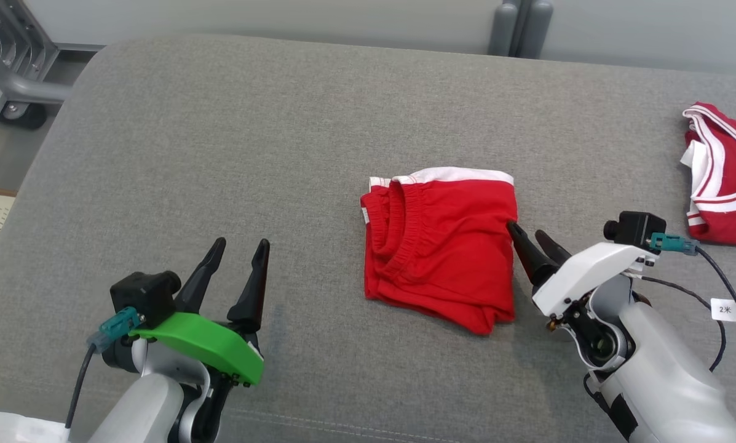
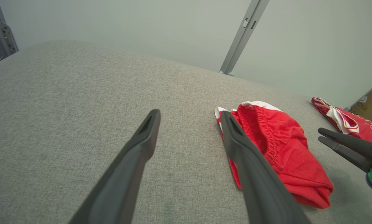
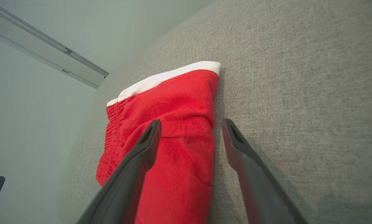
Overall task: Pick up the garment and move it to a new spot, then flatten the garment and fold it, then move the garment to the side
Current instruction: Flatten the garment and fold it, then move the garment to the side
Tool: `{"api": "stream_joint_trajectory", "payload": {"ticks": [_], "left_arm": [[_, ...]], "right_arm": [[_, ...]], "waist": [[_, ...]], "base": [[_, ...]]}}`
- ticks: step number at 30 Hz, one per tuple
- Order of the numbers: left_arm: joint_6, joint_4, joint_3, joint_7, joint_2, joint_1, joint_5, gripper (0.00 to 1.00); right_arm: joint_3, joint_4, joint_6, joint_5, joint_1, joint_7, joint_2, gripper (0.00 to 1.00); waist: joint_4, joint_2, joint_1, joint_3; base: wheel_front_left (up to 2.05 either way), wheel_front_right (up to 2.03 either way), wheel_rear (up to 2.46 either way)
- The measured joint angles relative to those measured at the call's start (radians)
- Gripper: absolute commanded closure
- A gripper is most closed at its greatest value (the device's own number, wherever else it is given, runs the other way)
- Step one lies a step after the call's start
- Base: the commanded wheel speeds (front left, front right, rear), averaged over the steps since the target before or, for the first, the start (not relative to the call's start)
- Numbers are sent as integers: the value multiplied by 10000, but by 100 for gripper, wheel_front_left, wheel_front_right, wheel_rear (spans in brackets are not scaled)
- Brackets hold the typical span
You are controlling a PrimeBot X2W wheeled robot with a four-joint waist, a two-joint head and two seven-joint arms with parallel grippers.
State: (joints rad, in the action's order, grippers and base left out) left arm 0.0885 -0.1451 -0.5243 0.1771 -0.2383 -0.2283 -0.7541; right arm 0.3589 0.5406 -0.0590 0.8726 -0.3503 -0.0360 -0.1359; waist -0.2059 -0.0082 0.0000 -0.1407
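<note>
- Grey fabric-covered bench (image 1: 220,123), rounded far-left corner, far edge runs along the top of the head view; near edge is below the arms.
- Wide bare room on the left half and across the far side; bare strip between the folded garment and the second one at the right edge.
- Metal frame with castor (image 1: 17,111) off the far-left corner; grey post (image 1: 518,27) behind the far edge.
- Left pincer (image 1: 241,242) low at the near left, fingers pointing away over bare fabric, spread wide, nothing in it. Well apart from the garment; in the left wrist view (image 2: 190,112) the garment sits past its right finger.
- Right pincer (image 1: 524,229) comes in from the near right, angled up-left, tips at the garment's right edge. Fully spread, gripping nothing.
- Right wrist view (image 3: 191,122): one finger over the red cloth, the other over bare bench, so it straddles that edge. Cannot tell if a tip touches the cloth.
- Garment (image 1: 441,246): red shorts, folded into a rough square, centre of the bench, slightly right. White band along the far edge, gathered elastic waistband on the left side, layered folds at the near-right corner.
- Second garment (image 1: 727,184): red with white stripes, folded, far right, partly cut off by the frame.
</note>
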Motion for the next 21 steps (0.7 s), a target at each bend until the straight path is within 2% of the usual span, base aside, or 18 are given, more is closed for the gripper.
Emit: {"api": "stream_joint_trajectory", "payload": {"ticks": [7,18,19,20,21], "left_arm": [[0,19,-6,-4,0,-7,36,0],[29,54,67,-4,-36,-6,36,0],[31,59,75,-4,-38,-6,36,0],[35,67,82,-4,-40,-6,36,0],[38,79,90,-4,-42,-6,36,0]], "right_arm": [[-52,761,351,79,-21,-92,121,0],[71,1244,65,428,-307,-209,433,0],[79,1275,63,428,-336,-209,433,50],[79,1302,59,428,-353,-207,437,72],[79,1321,21,428,-367,-203,437,100]], "waist": [[-408,0,0,-178],[-703,0,0,-288],[-702,0,0,-290],[-700,0,0,-292],[-695,0,0,-292]], "base": [[0,0,0],[0,0,0],[0,0,0],[0,0,0],[0,0,0]]}}
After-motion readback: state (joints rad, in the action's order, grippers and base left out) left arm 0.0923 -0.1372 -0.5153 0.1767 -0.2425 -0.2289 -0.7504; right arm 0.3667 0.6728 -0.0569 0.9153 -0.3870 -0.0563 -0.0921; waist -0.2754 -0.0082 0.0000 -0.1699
